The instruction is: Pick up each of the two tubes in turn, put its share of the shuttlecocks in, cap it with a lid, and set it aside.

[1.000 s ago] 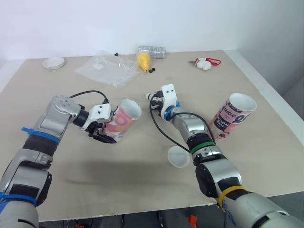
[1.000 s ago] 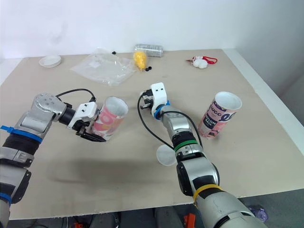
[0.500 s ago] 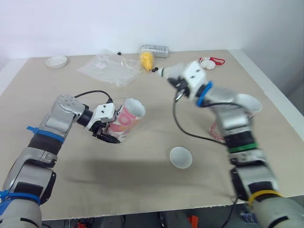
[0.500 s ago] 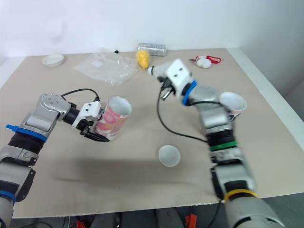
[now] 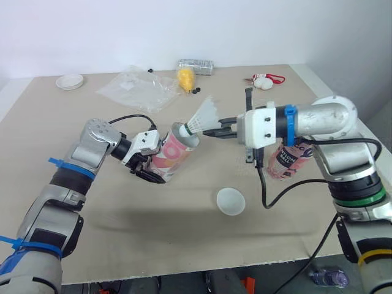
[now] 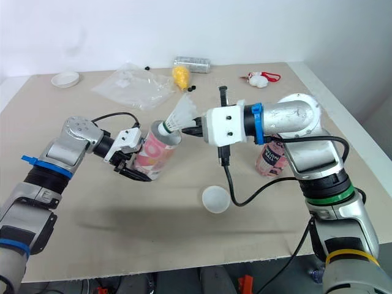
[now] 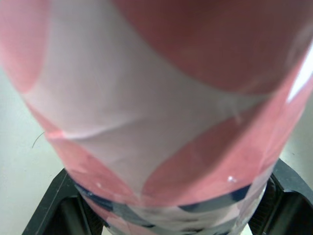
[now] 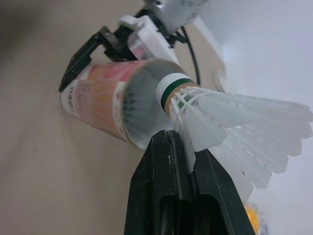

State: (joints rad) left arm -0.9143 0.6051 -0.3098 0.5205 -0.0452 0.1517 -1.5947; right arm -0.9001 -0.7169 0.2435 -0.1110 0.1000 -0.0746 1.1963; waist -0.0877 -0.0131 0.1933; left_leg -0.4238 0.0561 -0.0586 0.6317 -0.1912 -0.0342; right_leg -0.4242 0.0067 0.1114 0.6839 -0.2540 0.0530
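Left hand (image 5: pixel 146 169), clamped on the pink tube (image 5: pixel 173 154), holds it tilted, open mouth toward the right hand (image 5: pixel 214 131). Right hand, fingers pinched together on the feathers of a shuttlecock (image 5: pixel 201 117), has the cork at that mouth. Second tube (image 5: pixel 286 160) stands upright on the table (image 5: pixel 122 214) behind the right arm, a white lid (image 5: pixel 231 201) lying nearby.

My left arm (image 5: pixel 73 177) reaches forward from the left, elbow bent, forearm angled in toward the middle. My left gripper (image 5: pixel 150 170) is clamped round the lower part of the tube (image 5: pixel 174 153), one black finger on each side, holding it tilted. My right arm (image 5: pixel 343 159) rises on the right, bends sharply at the elbow and runs level to the left. My right gripper (image 5: pixel 211 131) points left, fingers pinched together on the shuttlecock (image 5: pixel 205 115) by its feathers.
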